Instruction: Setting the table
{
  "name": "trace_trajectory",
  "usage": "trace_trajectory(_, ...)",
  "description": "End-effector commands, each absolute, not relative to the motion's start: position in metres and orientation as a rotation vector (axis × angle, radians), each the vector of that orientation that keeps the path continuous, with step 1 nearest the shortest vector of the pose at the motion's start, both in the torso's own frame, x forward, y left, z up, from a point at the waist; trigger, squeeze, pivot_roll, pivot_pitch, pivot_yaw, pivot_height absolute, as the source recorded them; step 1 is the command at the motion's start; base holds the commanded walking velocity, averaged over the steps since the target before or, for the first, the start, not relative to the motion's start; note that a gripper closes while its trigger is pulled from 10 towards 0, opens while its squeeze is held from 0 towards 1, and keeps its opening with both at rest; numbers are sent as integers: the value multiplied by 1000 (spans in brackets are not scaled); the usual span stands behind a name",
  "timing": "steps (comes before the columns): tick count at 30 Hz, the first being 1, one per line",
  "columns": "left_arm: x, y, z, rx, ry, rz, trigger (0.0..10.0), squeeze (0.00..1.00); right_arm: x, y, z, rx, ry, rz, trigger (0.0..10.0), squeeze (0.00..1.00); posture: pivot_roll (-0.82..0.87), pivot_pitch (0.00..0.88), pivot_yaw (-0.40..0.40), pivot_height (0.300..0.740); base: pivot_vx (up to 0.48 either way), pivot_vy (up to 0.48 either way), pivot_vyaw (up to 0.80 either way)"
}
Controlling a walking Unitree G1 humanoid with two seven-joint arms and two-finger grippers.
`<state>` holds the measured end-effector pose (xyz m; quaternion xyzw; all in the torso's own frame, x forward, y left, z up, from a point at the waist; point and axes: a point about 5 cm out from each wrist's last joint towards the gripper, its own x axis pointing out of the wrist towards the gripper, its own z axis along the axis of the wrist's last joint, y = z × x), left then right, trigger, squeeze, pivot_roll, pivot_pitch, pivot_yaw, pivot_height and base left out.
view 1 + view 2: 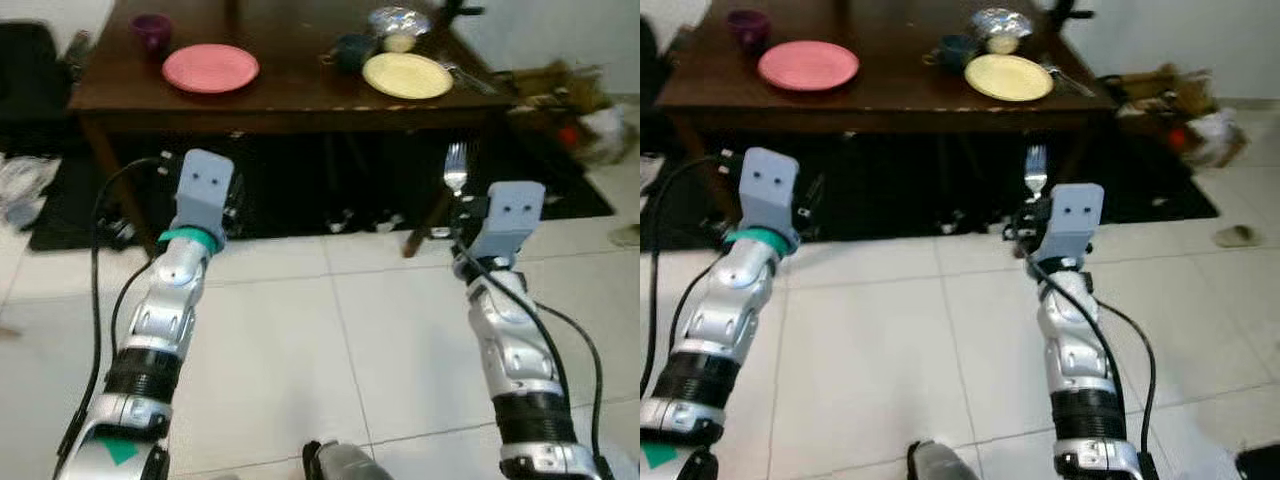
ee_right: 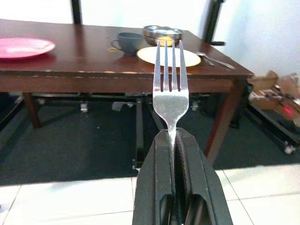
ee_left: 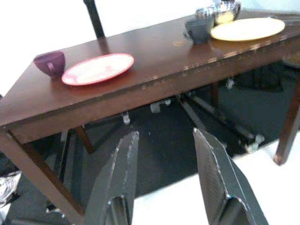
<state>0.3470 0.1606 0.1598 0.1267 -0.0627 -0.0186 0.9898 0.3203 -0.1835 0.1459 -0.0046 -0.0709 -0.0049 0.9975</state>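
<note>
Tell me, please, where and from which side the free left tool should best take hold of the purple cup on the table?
Probably by the purple cup's rim, coming from above: it stands upright, mouth up, beside the pink plate, so the open left tool can straddle one wall.

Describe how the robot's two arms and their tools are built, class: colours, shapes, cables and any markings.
Both arms are jointed silver metal with black ribbed bands. Each wrist carries a grey-blue block with two small holes. The left arm has a teal ring and a green triangle mark. Black cables run along the left arm and the right arm. The left tool and right tool each have two long black fingers.
</note>
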Motion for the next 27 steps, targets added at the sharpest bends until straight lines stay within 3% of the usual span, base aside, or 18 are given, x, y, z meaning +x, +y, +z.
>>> trace_trajectory(1, 347, 159, 160, 257, -135, -13, 10000, 0, 322, -182, 151, 4, -153, -9, 10000, 0, -46, 0, -6, 740, 315, 0, 0)
trace_trajectory(20, 339, 192, 181, 342, -208, 134, 10000, 0, 337, -149, 167, 70, -195, 93, 10000, 0, 64, 0, -7, 740, 480, 0, 0)
trace_trajectory(25, 341, 189, 184, 358, -222, 111, 10000, 0, 336, -149, 170, 74, -206, 76, 10000, 0, 55, 0, 3, 740, 480, 0, 0)
trace_trajectory(27, 346, 174, 187, 378, -238, 10, 10000, 0, 333, -164, 169, 38, -204, -32, 10000, 0, 25, 0, 30, 740, 480, 0, 0)
